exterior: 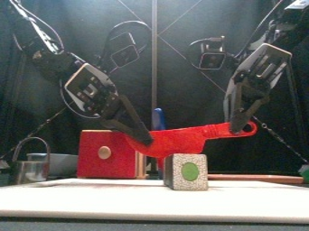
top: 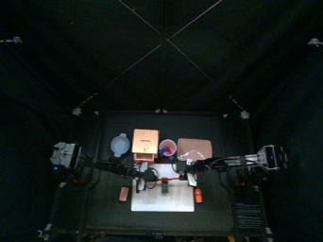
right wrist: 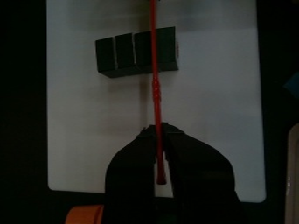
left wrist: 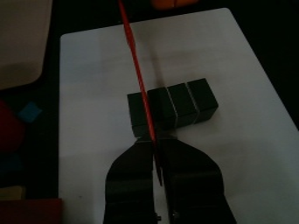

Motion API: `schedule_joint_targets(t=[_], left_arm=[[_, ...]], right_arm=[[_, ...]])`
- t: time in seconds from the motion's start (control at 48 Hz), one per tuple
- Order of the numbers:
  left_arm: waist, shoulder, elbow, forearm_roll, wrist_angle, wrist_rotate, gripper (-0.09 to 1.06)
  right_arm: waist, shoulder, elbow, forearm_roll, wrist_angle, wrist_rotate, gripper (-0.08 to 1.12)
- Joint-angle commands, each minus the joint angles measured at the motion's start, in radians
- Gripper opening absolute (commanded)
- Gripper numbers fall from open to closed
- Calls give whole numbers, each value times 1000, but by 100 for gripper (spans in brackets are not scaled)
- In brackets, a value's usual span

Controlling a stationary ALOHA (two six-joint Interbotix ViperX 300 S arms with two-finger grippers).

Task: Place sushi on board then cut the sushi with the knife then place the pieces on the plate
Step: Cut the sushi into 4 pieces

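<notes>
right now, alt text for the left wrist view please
The left tool grips a red knife that runs across one end block of a dark sushi roll lying on a white cutting board.

red knife (exterior: pixel 200 135), dark green sushi (left wrist: pixel 176 105), white board (left wrist: pixel 105 79)

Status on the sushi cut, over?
Left gripper, right gripper shut on knife, one each end. Knife over sushi, sushi whole on board. Nothing blocking.

A wooden box (top: pixel 145 143) with a red drawer front stands beside a blue-grey bowl (top: pixel 120 144).
</notes>
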Motion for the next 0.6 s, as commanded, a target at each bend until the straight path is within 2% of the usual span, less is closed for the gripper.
schedule_joint_targets(t=[0.021,0.333,0.604], left_arm=[[-6,-8,-44,6,-9,6,31],[0,9,-48,5,-8,6,31],[0,63,-51,6,-8,8,31]], right_arm=[[0,-12,-9,2,-32,-2,23],[0,9,-5,-3,-51,-2,23],[12,135,-3,3,-94,-2,23]])
